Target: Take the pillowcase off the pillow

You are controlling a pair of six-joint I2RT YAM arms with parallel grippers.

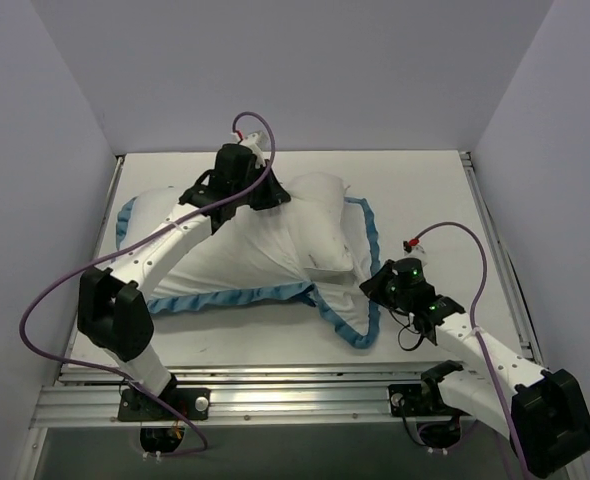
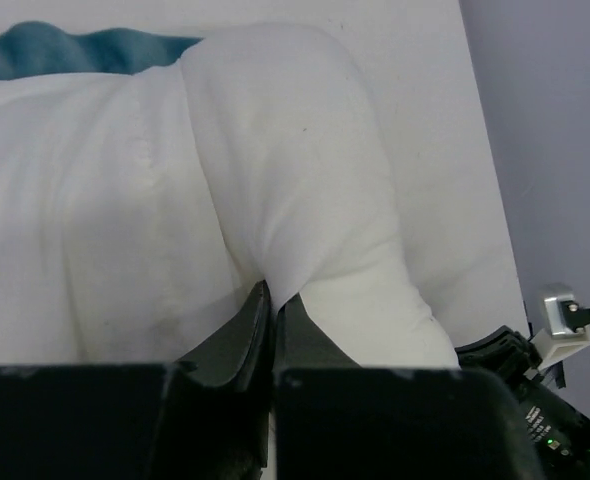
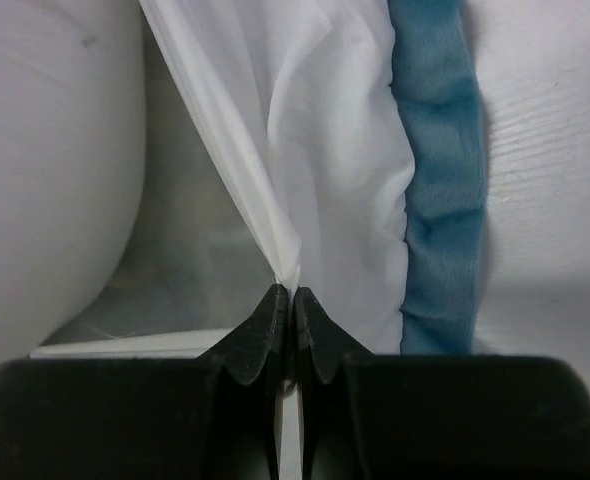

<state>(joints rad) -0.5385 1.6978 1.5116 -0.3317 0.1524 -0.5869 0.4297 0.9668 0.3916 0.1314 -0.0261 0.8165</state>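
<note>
Nearest me, by the near right of the tabletop (image 1: 415, 190), the right fingers (image 3: 260, 340) are pressed together on a thin white fold of the pillowcase (image 1: 340, 315), just beside its blue ruffle (image 3: 440, 180). Toward the middle of the far edge, the left fingers (image 2: 245, 340) pinch a plump white corner that I take for the pillow (image 1: 315, 225), which lies across the centre and left with the cover turned white side out around it. To do this well I would hold the far pinch firm as an anchor and draw the right side toward the near right corner, low and steady, watching that only one layer is caught and the ruffle does not snag. The tabletop is pale and smooth, so cloth should slide. Plain lilac-grey walls (image 1: 295, 70) close in on three sides.
</note>
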